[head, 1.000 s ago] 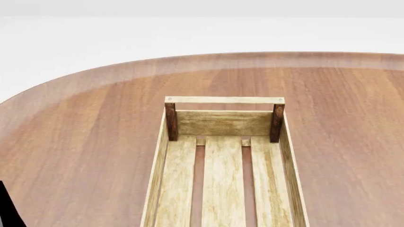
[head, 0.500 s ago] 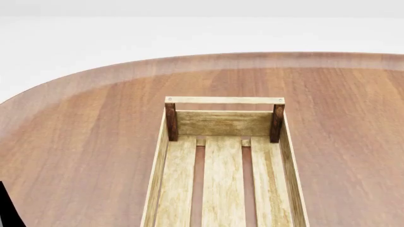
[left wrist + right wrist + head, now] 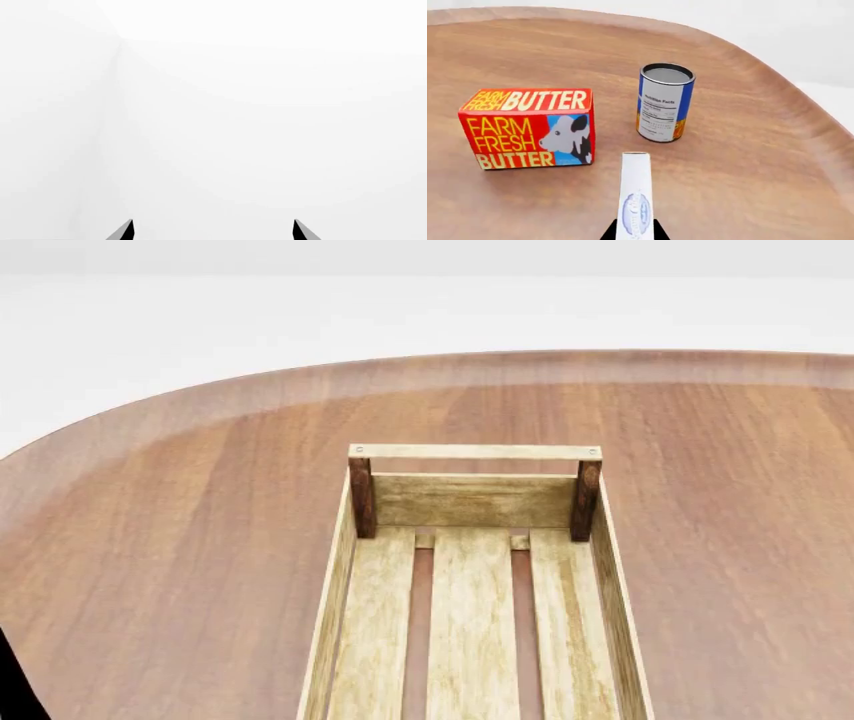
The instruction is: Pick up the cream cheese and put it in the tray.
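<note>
In the right wrist view the cream cheese (image 3: 636, 195), a flat white box with a blue oval logo, sits edge-up between the two dark fingertips of my right gripper (image 3: 634, 232), which is shut on it. I cannot tell whether it is off the table. In the head view the tray (image 3: 474, 452), a long light-wood slatted crate with dark corner posts, lies in the middle of the table with nothing in it. Neither the cream cheese nor my right gripper shows in that view. My left gripper (image 3: 213, 230) is open, its tips wide apart against blank white.
A red-orange butter box (image 3: 527, 127) and a blue-orange can (image 3: 664, 102) stand on the round brown wooden table (image 3: 174, 540) beyond the held box. The table's curved edge runs close behind the can. A black sliver of my left arm (image 3: 7, 680) shows at the head view's lower left.
In the head view the black sliver of my left arm has drawn back towards the left edge. The tray has not moved.
</note>
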`<state>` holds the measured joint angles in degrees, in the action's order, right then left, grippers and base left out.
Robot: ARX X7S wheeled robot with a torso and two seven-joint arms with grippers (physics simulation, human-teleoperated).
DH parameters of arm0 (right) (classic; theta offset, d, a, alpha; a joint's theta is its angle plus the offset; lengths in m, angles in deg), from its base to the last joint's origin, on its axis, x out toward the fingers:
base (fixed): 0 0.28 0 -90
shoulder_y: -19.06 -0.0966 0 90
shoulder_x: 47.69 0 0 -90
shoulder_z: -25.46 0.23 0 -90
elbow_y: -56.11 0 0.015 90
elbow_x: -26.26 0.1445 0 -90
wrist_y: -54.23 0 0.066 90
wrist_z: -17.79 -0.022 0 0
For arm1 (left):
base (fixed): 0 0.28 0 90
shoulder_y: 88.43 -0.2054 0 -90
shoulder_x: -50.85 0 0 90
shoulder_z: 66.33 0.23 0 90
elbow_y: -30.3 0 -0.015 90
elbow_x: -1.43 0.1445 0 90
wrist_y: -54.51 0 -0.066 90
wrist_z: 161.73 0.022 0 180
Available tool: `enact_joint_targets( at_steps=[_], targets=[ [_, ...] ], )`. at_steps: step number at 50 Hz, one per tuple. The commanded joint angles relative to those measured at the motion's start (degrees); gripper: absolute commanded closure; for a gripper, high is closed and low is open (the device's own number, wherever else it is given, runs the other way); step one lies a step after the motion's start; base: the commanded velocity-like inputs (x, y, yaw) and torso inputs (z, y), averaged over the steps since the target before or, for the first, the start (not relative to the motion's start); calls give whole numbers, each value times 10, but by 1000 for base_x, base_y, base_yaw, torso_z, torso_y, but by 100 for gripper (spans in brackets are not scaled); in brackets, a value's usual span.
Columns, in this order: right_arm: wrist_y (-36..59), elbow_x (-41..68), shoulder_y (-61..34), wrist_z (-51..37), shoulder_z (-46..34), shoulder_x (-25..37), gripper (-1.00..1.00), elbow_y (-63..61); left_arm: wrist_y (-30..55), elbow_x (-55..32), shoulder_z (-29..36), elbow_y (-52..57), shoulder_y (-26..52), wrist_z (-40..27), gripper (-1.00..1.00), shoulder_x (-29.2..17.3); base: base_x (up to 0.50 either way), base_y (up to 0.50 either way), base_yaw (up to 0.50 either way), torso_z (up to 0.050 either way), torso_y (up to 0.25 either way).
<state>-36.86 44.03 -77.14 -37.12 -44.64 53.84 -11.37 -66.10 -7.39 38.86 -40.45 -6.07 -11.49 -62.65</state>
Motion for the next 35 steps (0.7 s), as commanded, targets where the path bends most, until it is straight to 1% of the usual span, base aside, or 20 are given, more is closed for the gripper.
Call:
enact_joint_targets(
  at_steps=[1,9,19,35],
  targets=[
    [56,-26,36,-9,-33,7,100,-177,2,0,1,1,1,-1,-100,-1,0,0,0,0,0],
    [84,-28,37,-11,-44,18,100,-243,2,-1,0,1,-1,-4,-100,-1,0,0,0,0,0],
    [93,-52,26,0,-81,33,100,-276,1,0,2,-3,1,-4,-100,-1,0,0,0,0,0],
    [152,-85,-15,22,-137,73,100,-332,1,6,7,-16,9,-3,-100,1,0,0,0,0,0]
  ],
)
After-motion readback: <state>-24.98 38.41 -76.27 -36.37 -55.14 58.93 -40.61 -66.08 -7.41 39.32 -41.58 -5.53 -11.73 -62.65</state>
